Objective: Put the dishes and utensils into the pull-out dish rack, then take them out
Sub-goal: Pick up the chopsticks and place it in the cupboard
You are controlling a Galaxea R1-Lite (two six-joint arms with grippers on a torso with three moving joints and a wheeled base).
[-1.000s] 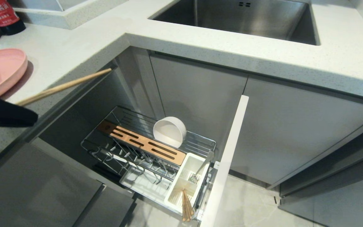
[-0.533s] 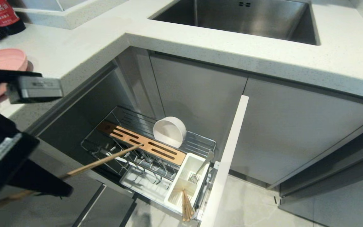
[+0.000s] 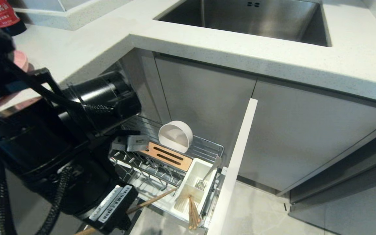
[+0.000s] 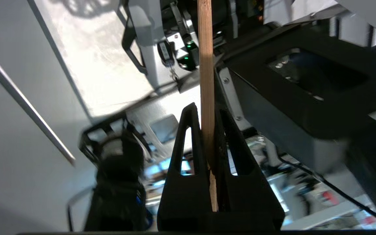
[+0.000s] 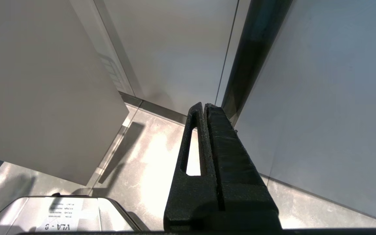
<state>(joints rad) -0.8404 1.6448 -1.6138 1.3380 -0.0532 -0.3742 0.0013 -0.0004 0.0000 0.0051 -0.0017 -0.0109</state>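
Gripping the chopsticks, the left gripper has its fingers clamped on the pale wooden shaft, a detail only the left wrist view gives. From the head view, the arm's bulk covers the dish rack at nine o'clock; the chopsticks' tip reaches the white utensil box. Behind it the cream bowl stands on edge. The right gripper hangs with fingers together.

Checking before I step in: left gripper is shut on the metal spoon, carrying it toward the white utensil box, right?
Not the spoon. The left gripper is shut on the wooden chopsticks, as the left wrist view shows; their tip nears the white utensil box.
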